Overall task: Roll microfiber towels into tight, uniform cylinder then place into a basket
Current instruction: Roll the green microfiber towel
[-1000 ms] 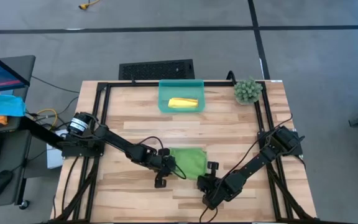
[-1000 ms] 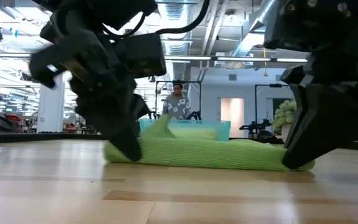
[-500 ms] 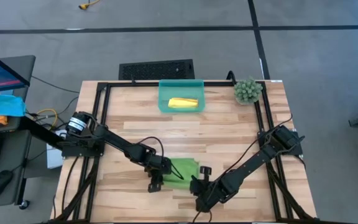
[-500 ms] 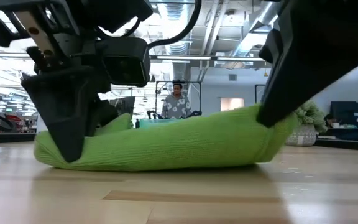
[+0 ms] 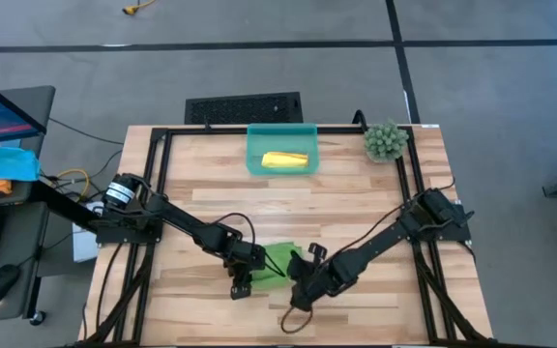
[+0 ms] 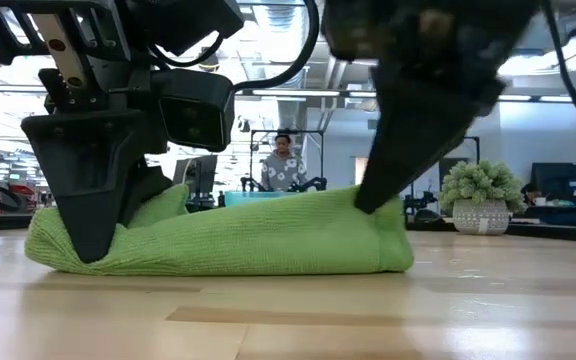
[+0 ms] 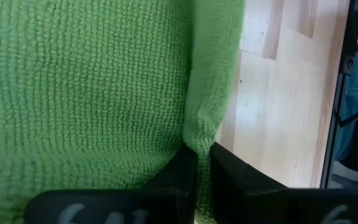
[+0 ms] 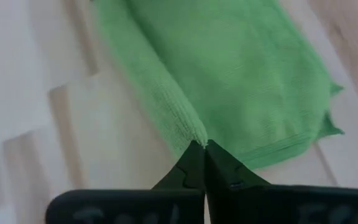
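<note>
green towel point(image 5: 277, 262) lies bunched and partly folded over itself on the near middle of the wooden table point(image 5: 356, 193), a thick soft hump in the low view point(image 6: 218, 240), one edge doubled into a rounded fold. left gripper point(image 5: 244, 280) sits at the towel's left end, fingers pinched together on a crease of the cloth, seen close in its wrist view point(image 7: 197, 171). right gripper point(image 5: 298, 286) is at the towel's right end, fingers closed tight on the folded edge point(image 8: 199, 152), tips touching the fabric. both arms reach in from the table's sides and meet at the towel, grippers near each other.

yellow towel point(image 5: 285, 159) already lies rolled inside the teal basket point(image 5: 255, 145), which sits at the far middle edge of the table, well apart from the green towel. small green plant point(image 5: 385, 140) stands at the far right corner, just beside the black frame rail. black vented panel point(image 5: 243, 106) lies on the floor beyond the basket. a person point(image 6: 285, 165) stands far back in the room. blue cloth point(image 5: 3, 162) rests on a side desk to the left.
</note>
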Controlling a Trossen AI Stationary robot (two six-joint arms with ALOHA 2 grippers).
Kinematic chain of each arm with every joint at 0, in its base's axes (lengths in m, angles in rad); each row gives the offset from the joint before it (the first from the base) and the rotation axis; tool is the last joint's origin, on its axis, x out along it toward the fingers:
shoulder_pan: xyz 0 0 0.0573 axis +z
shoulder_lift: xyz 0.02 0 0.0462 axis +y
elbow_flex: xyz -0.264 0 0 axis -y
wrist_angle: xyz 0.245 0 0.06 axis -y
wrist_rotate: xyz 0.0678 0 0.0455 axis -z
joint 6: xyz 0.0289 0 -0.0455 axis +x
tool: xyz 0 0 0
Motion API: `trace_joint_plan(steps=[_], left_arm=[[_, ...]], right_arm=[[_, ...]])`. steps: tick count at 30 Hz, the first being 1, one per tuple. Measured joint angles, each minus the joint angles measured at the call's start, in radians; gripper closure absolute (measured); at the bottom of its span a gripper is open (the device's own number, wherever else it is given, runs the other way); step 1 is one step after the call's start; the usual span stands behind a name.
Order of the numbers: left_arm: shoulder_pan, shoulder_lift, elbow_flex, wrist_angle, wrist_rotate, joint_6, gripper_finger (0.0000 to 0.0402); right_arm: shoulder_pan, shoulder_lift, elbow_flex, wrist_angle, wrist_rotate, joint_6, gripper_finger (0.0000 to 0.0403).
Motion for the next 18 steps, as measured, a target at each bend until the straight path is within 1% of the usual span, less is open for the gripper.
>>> trace_joint_plan(steps=[3, 6, 9, 14, 18], left_arm=[[0.0, 0.0, 0.0, 0.001, 0.0, -0.005, 0.0381], [0.0, 0.0, 0.0, 0.002, 0.0, 0.0, 0.0381], [0.0, -0.001, 0.001, 0.007, -0.011, 0.011, 0.0381], [-0.001, -0.002, 0.001, 0.004, -0.024, 0.022, 0.0381], [-0.006, -0.003, 0.002, 0.004, -0.048, 0.029, 0.0381]], right_arm=[[-0.03, -0.001, -0.006, 0.003, -0.003, 0.02, 0.0387], [-0.045, 0.016, -0.011, 0.011, -0.005, 0.031, 0.0395], [-0.048, 0.058, -0.013, 0.008, -0.029, 0.038, 0.0397], [-0.055, 0.109, -0.005, 0.018, -0.047, 0.065, 0.0385], [-0.055, 0.113, -0.002, 0.0, -0.047, 0.091, 0.0392]])
